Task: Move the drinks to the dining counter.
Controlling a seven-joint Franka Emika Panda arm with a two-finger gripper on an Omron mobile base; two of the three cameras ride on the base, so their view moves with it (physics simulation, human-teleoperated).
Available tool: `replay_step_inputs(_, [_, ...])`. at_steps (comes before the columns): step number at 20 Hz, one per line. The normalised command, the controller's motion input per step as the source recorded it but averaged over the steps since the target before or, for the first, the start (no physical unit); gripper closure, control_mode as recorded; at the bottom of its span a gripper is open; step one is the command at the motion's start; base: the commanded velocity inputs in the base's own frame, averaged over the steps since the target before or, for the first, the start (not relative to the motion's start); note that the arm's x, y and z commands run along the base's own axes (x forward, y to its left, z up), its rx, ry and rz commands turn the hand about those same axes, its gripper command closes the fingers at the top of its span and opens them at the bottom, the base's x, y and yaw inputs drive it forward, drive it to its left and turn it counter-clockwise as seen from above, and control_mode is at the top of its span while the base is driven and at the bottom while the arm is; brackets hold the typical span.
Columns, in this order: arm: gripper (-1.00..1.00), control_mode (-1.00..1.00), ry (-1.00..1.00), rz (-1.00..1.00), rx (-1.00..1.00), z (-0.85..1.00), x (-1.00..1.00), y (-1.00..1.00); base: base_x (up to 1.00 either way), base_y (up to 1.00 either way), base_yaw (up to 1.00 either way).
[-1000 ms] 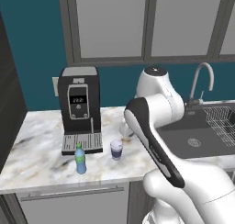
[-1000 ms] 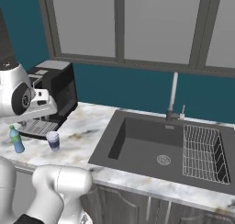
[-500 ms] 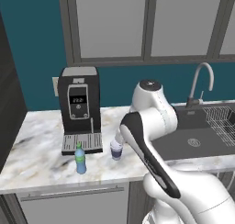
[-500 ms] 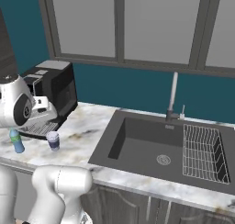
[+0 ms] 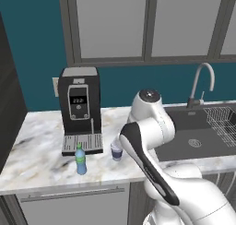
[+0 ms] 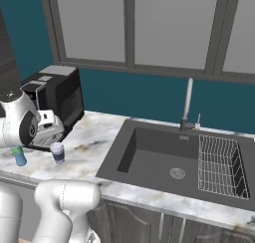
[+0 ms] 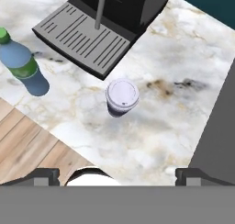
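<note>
The pincer hangs with its jaws spread wide and nothing between them, above the marble worktop. Straight ahead of its tips stands the lidded cup (upright, white lid up). The blue-green bottle stands well off to the pincer's left, just beside the coffee machine tray

The arm is glossy white, built of thick rounded links that swell at each joint. A dark grey disc caps the top joint, and a black band runs lengthwise down the side of the forearm link. In the right base view the hand carries a grey round collar and a small white boxy block. The gripper has two small dark grey fingertips, squared off.
</note>
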Motion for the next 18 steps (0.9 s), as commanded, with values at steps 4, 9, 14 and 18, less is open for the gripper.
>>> replay_step_inputs(4, [-1.0,-1.0,0.0,0.0,0.0,0.0,0.09,0.23,0.0,0.0,0.0])
replay_step_inputs(9, [-1.0,-1.0,0.0,0.0,0.0,-0.02,0.08,0.03,0.0,0.0,0.0])
replay_step_inputs(14, [-1.0,-1.0,0.0,0.0,0.0,-0.06,0.16,0.0,0.0,0.0,0.0])
replay_step_inputs(18, [-1.0,-1.0,0.02,0.0,0.01,-0.12,0.16,0.0,0.0,0.0,0.0])
